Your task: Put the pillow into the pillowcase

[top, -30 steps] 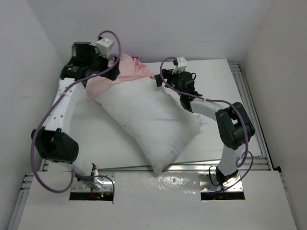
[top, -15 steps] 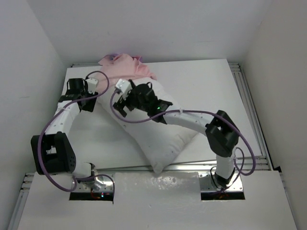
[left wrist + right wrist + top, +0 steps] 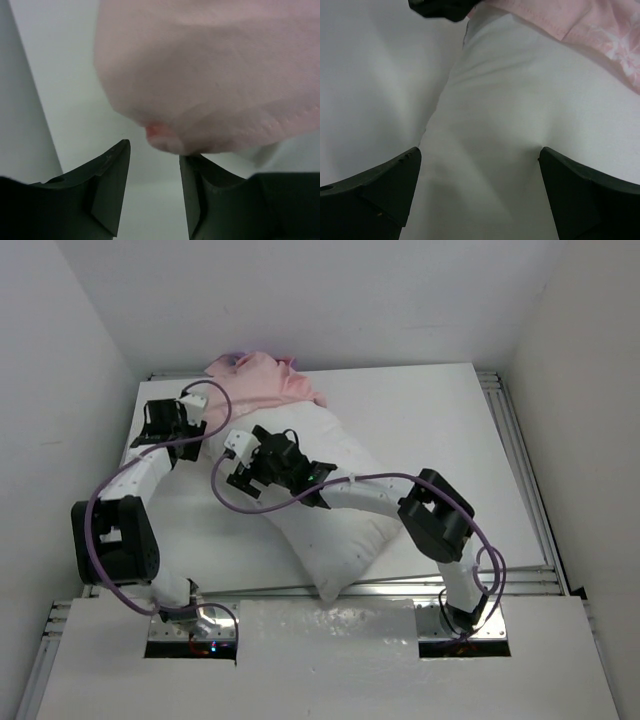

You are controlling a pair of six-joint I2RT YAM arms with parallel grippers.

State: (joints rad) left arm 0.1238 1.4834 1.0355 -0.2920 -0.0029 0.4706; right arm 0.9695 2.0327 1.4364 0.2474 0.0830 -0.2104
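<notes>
The white pillow (image 3: pixel 340 520) lies slantwise across the table, its far end tucked under the pink pillowcase (image 3: pixel 265 380) bunched at the back edge. My left gripper (image 3: pixel 197 428) sits at the pillow's far left corner. In its wrist view the left gripper (image 3: pixel 153 150) stands partly open with only table between its fingers, and the pillowcase hem (image 3: pixel 210 75) hangs just over its right fingertip. My right gripper (image 3: pixel 238 468) reaches across the pillow. It (image 3: pixel 479 150) is wide open, its tips pressing into the pillow (image 3: pixel 500 100). The pillowcase (image 3: pixel 615 40) shows at the top right.
White walls close in the table (image 3: pixel 440 410) on the left, back and right. A metal rail (image 3: pixel 520 470) runs along its right edge. The right arm's purple cable (image 3: pixel 250 502) loops over the pillow. The left arm's elbow (image 3: pixel 110 540) stands near the front left.
My right arm swung from the back right across the pillow to its left side and opened wide. My left gripper drew back left from the pillowcase, and its jaws narrowed.
</notes>
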